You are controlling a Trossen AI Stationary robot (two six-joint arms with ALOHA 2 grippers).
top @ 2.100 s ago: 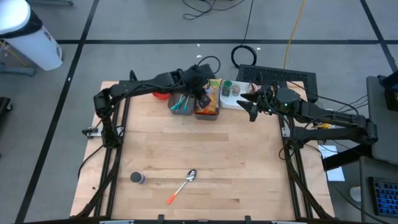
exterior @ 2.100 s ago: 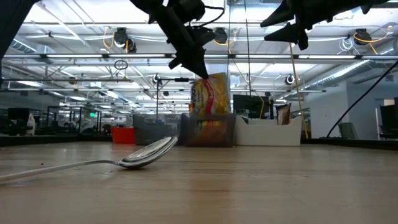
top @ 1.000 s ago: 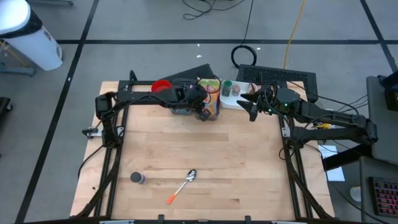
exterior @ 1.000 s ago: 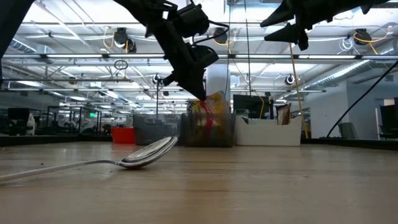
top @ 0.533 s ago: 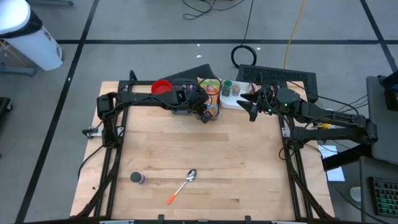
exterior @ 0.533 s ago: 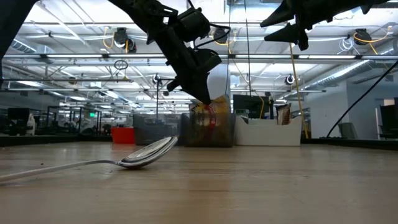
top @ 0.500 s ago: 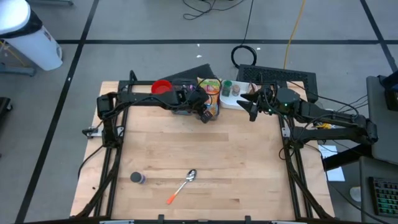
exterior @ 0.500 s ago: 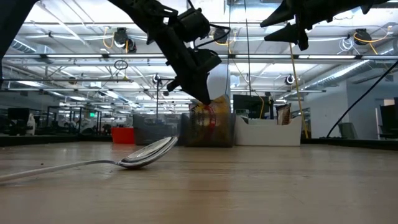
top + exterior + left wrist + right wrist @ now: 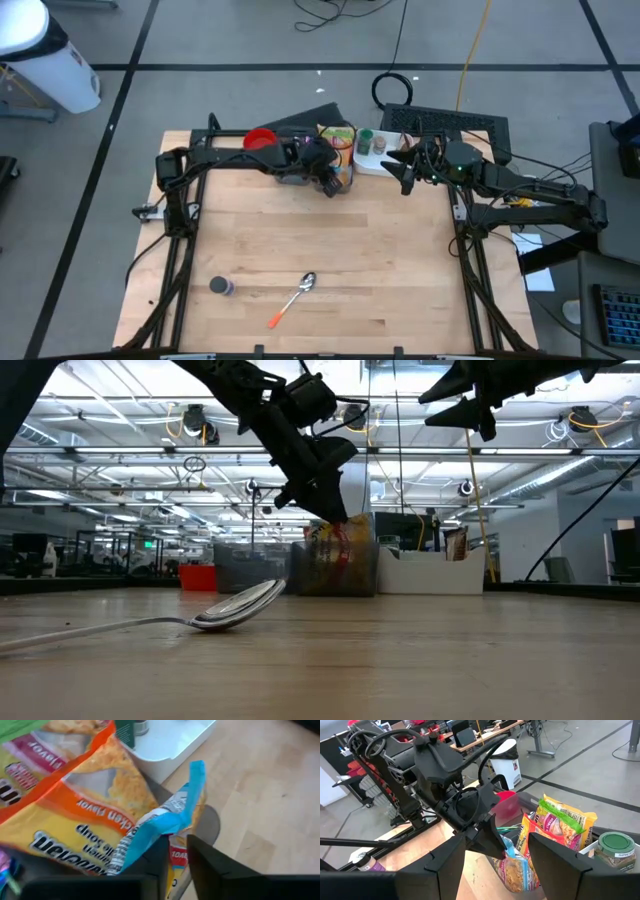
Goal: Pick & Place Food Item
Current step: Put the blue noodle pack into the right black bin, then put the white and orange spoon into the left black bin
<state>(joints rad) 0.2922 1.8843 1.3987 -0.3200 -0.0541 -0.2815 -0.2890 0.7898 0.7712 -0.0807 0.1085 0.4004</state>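
Packet (image 9: 170, 822) sits lower in bin (image 9: 300, 177).

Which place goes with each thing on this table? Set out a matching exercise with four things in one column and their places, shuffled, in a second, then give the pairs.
Things:
1. spoon
2. red cup
3. green-lidded jar
4. left claw

Places:
A. in the white tray at the far edge
B. at the soup packets in the bin
C. on the near part of the table
D. at the far edge, left of the bins

Pairs: 1-C, 2-D, 3-A, 4-B
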